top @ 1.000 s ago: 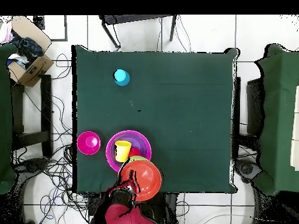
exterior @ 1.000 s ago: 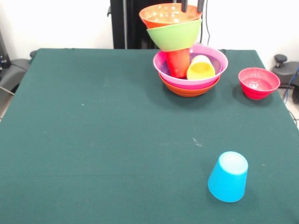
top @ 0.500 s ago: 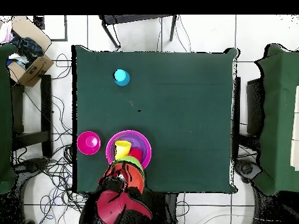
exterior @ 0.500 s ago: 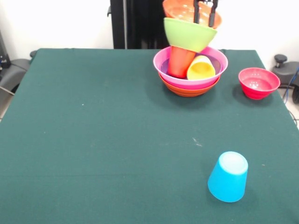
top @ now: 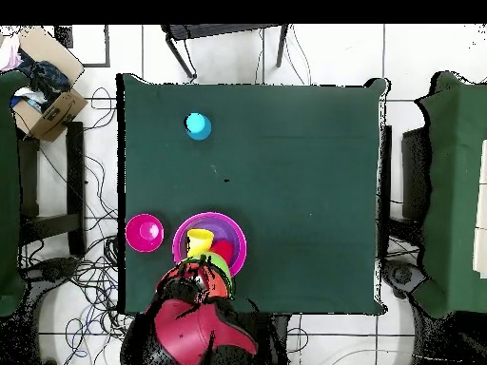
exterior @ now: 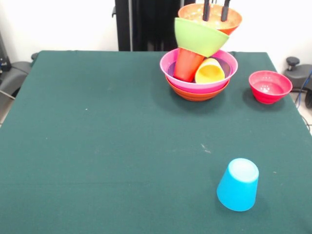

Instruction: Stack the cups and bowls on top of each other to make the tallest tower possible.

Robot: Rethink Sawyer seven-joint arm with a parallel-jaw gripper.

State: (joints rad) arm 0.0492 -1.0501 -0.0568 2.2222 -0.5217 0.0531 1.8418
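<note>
The tower stands at the far side of the table: an orange bowl (exterior: 197, 93) at the bottom, a magenta bowl (exterior: 168, 66) in it, and a purple bowl (exterior: 226, 64) inside that. A red cup (exterior: 187, 64) stands right way up in them, and a yellow cup (exterior: 210, 71) lies on its side beside it. A lime green bowl (exterior: 197, 36) sits tilted on the red cup, with a second orange bowl (exterior: 231, 20) on top, leaning right. My gripper (exterior: 215, 9) is open, both fingers reaching into that top bowl. The light blue cup (exterior: 238, 184) stands upside down, near and alone. The small blue bowl is out of view.
A small crimson bowl (exterior: 269, 86) stands right of the tower; in the overhead view it (top: 145, 232) lies left of the magenta bowl (top: 238, 245). My red arm (top: 195, 328) covers the tower's top there. A cardboard box (top: 43, 81) and cables lie off the table.
My gripper has moved right in the front view, and so has the top orange bowl. The lime green bowl and the red cup now tilt right instead of left.
</note>
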